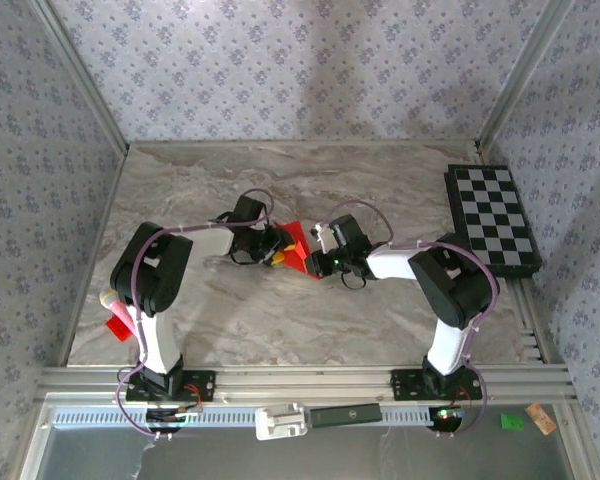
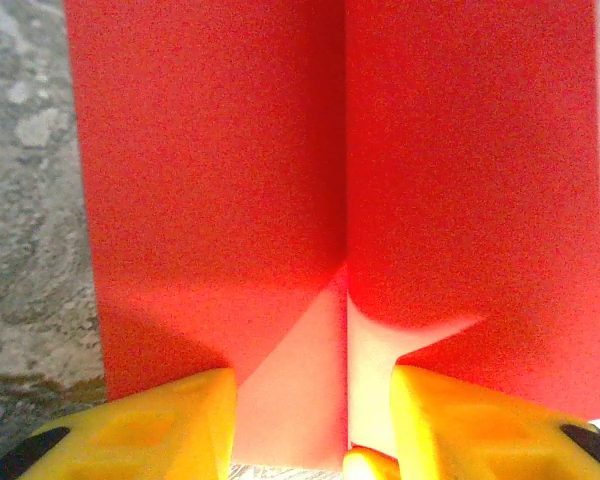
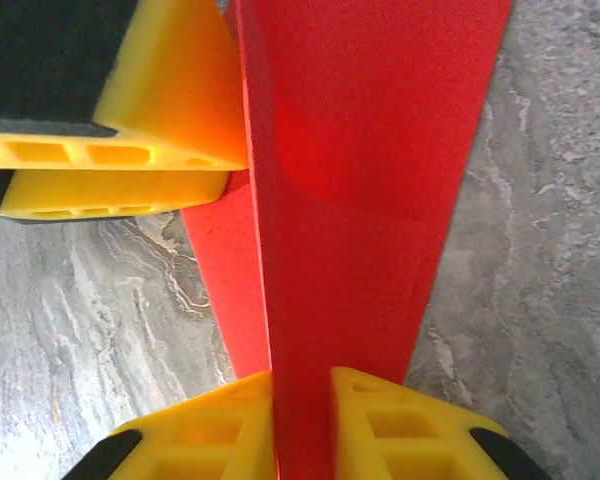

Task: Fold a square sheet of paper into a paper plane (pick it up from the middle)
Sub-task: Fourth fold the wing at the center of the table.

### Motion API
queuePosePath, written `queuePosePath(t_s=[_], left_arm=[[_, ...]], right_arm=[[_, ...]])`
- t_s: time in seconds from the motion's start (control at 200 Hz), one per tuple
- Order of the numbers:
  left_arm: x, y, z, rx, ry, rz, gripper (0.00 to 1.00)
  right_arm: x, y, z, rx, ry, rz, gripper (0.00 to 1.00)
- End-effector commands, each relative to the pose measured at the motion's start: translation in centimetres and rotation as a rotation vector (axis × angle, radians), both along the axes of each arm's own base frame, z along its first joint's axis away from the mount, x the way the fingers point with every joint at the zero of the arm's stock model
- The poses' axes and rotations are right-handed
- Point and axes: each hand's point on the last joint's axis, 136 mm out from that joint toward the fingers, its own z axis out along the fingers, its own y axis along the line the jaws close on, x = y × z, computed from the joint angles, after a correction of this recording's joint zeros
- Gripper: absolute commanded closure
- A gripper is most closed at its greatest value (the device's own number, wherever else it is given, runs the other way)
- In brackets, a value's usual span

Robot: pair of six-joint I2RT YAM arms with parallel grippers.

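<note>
Right pincer (image 3: 302, 380): narrow. I read it as nipped on the narrow end of the red sheet (image 3: 370, 150), with paper touching both pads.
Left pincer (image 2: 310, 385): jaws stand apart, straddling the centre crease. I see no pad pressing on the paper.
Sheet, place: between the two pincers over the middle of the counter (image 1: 380, 180), edge-up in the right wrist view. I cannot tell whether its lower flap rests on the marble.
Sheet, shape: centre crease is in, slanted patches of light and shadow show near the Left pincer, and the outline tapers.
Done (my reading): the centre fold.
To do: wings are not folded down as far as I can see, so no finished dart yet.
Around: small red scrap (image 1: 118, 328) by the left arm's base and chequered board (image 1: 492, 220) at the right edge, both well apart from the work.
</note>
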Motion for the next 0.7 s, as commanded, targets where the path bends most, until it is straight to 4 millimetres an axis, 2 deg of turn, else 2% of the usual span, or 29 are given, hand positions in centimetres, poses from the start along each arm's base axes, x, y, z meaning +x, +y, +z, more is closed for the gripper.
queuePosePath(t_s=[0.0, 0.315, 0.695], left_arm=[[-1.93, 1.03, -2.55, 0.091, 0.097, -0.018, 0.55], [-2.08, 1.13, -3.00, 0.104, 0.115, -0.023, 0.55], [-1.85, 1.37, -2.24, 0.126, 0.092, -0.035, 0.55]], right_arm=[[0.25, -0.65, -0.68, -0.026, 0.023, -0.035, 0.79], [-0.04, -0.20, -0.89, -0.004, 0.056, -0.014, 0.87], [-0.11, 0.05, -0.94, 0.054, 0.128, -0.004, 0.93]])
